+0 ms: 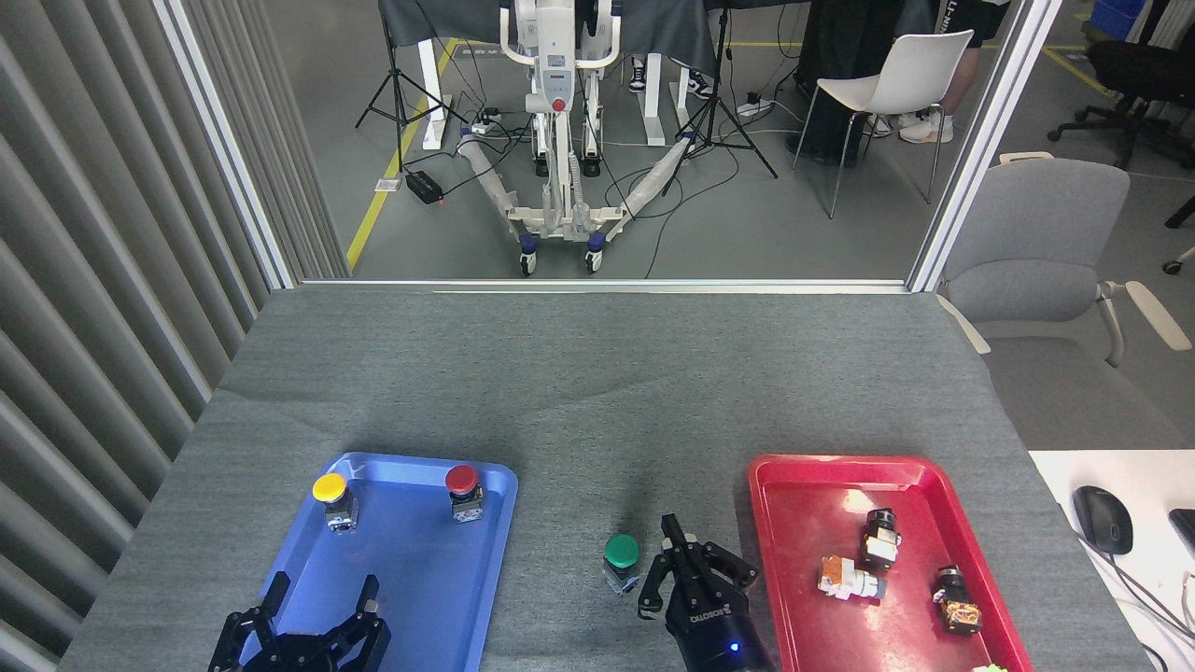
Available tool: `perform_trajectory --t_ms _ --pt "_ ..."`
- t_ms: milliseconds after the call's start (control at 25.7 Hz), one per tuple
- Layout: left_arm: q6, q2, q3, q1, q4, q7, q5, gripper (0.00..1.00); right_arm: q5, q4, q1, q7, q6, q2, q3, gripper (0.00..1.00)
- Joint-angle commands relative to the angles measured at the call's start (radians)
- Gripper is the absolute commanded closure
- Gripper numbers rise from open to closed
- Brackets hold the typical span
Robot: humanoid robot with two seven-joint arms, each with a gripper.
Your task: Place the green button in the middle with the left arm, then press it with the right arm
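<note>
The green button [621,551] stands upright on the bare grey cloth of the middle [597,439], between the two trays, its dark-green cap facing up. My right gripper [670,536] is just to its right, fingers drawn together into one point, shut with nothing in it and a small gap to the button. My left gripper [322,597] hovers over the near end of the blue tray [420,579], its fingers spread open and empty, well to the left of the button.
A yellow-capped button [330,489] and a red-capped button [461,482] stand at the far end of the blue tray. The red tray [803,513] on the right holds several small parts. A computer mouse [1102,519] lies on a white desk at the right.
</note>
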Motion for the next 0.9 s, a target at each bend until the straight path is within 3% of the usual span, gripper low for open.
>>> perform_trajectory --t_ms 0,468,857 --pt "-0.001 0.0 0.0 0.0 0.0 0.0 0.0 0.01 -0.002 -0.069 0.07 -0.005 -0.005 0.003 -0.106 0.0" --pt "-0.001 0.0 0.0 -0.002 0.0 -0.001 0.0 0.01 0.001 -0.234 0.257 -0.005 -0.005 -0.029 -0.215 0.0" --pt "-0.001 0.0 0.0 -0.005 0.0 -0.001 0.0 0.01 0.001 -0.269 0.311 -0.002 0.0 -0.045 -0.22 0.0"
